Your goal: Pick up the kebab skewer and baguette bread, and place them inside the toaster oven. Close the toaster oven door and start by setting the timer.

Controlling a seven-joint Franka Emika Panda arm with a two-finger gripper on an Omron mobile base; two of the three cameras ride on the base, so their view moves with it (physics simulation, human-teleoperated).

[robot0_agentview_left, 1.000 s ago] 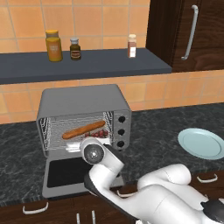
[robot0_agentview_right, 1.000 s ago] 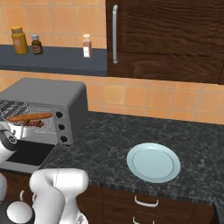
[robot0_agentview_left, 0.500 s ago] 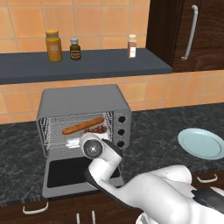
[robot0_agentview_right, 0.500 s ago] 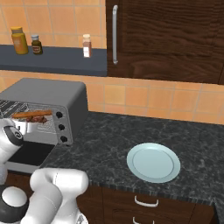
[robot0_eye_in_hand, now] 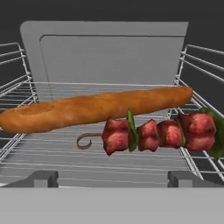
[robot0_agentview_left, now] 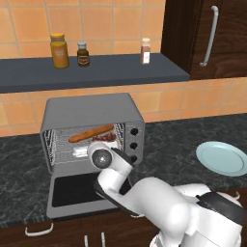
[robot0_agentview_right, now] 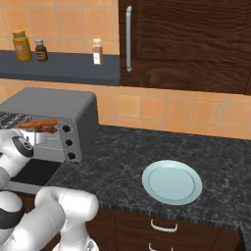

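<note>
Since a second ago the arm has edged further into the toaster oven [robot0_agentview_left: 91, 135]: its round wrist sat right at the cavity mouth then and now is nudged slightly further in, above the toaster oven door [robot0_agentview_left: 79, 190], which lies folded down flat on the desk [robot0_agentview_left: 173, 144]. Both food items have shifted deeper with it. Both sit on the wire rack [robot0_eye_in_hand: 87, 159] inside: the baguette bread [robot0_eye_in_hand: 94, 109] stretched across the rack, the kebab skewer [robot0_eye_in_hand: 159, 133] just in front of it and toward the knob side, touching or nearly touching the loaf. Loading looks finished, I judge, so what remains is pushing the rack in, lifting the door shut and turning the timer knob [robot0_agentview_left: 134, 144].

Facing the cavity, the pincer [robot0_eye_in_hand: 111, 183] stands spread wide, its two dark tips low in the hand view with nothing between them; it holds nothing and is pushing the wire rack inward
</note>
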